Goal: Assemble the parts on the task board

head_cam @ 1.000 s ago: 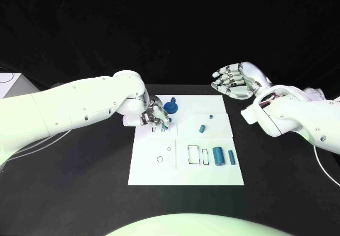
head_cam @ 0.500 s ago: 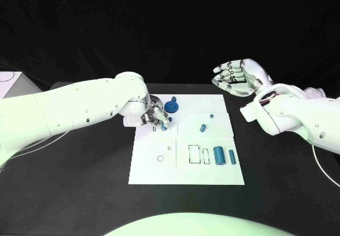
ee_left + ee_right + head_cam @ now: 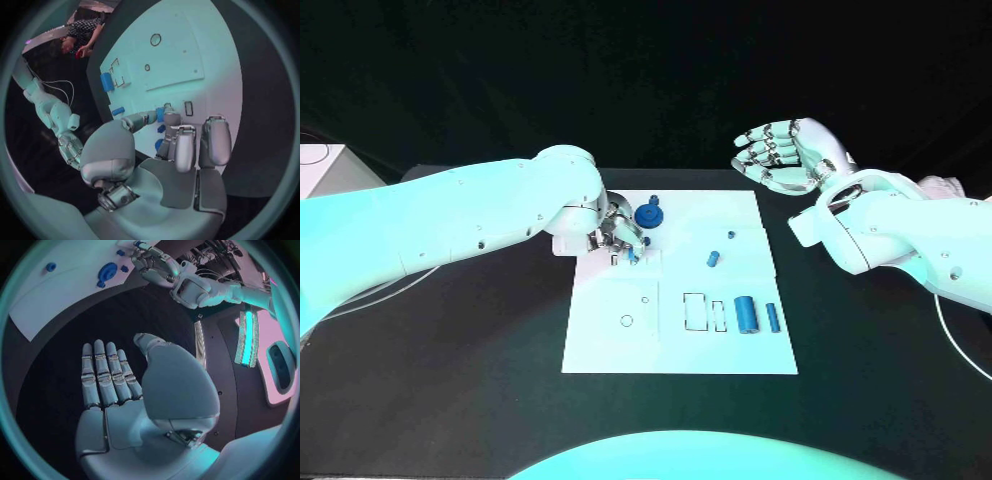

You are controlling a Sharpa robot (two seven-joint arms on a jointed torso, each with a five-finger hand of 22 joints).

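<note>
Writing: none readable on the flat white rectangular task board (image 3: 610, 340) or on any part; the board carries only thin black outlines of slots and two ring marks, one larger than the other.
Board contents: a round blue gear-like part (image 3: 648, 216) stands near the far edge; a small blue peg (image 3: 711, 260) and a tinier blue piece (image 3: 730, 237) lie toward the right; a fat blue cylinder (image 3: 746, 315) and a thin blue cylinder (image 3: 770, 318) lie side by side beside the rectangular outlines.
Left hand: the silver left hand (image 3: 617, 238) is down over the board's far left area, just beside the gear-like part, fingers curled; the left wrist view shows a small blue part (image 3: 160, 114) pinched between thumb and fingertips (image 3: 171, 119), close over the board near a small rectangular slot.
Right hand: the silver right hand (image 3: 783, 155) is raised off the board's far right corner, well apart from it, palm showing, fingers straight and together, holding nothing.
Change: compared with a second ago, the left hand is in much the same spot with the pinched part; the right hand has shifted only slightly; the loose parts lie where they were.
</note>
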